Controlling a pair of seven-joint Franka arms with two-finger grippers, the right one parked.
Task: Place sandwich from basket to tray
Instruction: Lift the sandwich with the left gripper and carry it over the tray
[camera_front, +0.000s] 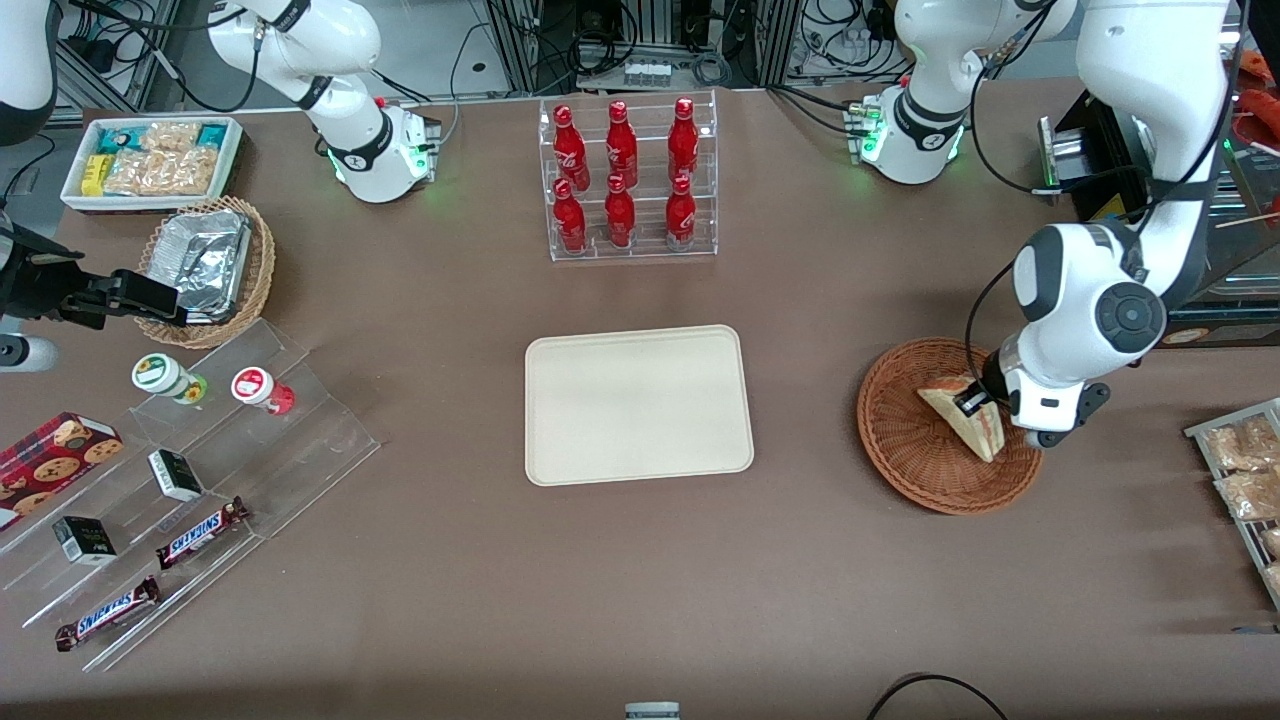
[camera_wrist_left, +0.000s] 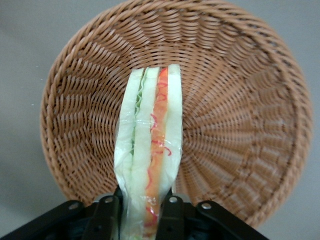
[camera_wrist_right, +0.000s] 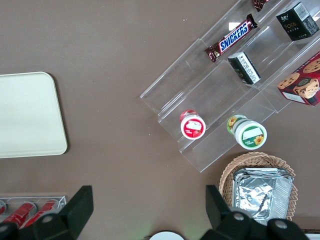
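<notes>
The sandwich (camera_front: 965, 418) is a plastic-wrapped wedge of pale bread with red and green filling, standing on edge in the reddish-brown wicker basket (camera_front: 905, 440) toward the working arm's end of the table. My left gripper (camera_front: 975, 402) is above the basket, shut on the sandwich's end. In the left wrist view the sandwich (camera_wrist_left: 149, 145) runs out from between the black fingers (camera_wrist_left: 171, 215) over the basket's weave (camera_wrist_left: 240, 130). The cream tray (camera_front: 637, 403) lies bare at mid-table, apart from the basket; it also shows in the right wrist view (camera_wrist_right: 27, 115).
A clear rack of red bottles (camera_front: 626, 175) stands farther from the front camera than the tray. Acrylic steps with snacks (camera_front: 190, 470), a tan basket with a foil container (camera_front: 205, 265) and a white snack bin (camera_front: 152, 160) sit toward the parked arm's end. Bagged snacks (camera_front: 1245, 480) lie beside the basket.
</notes>
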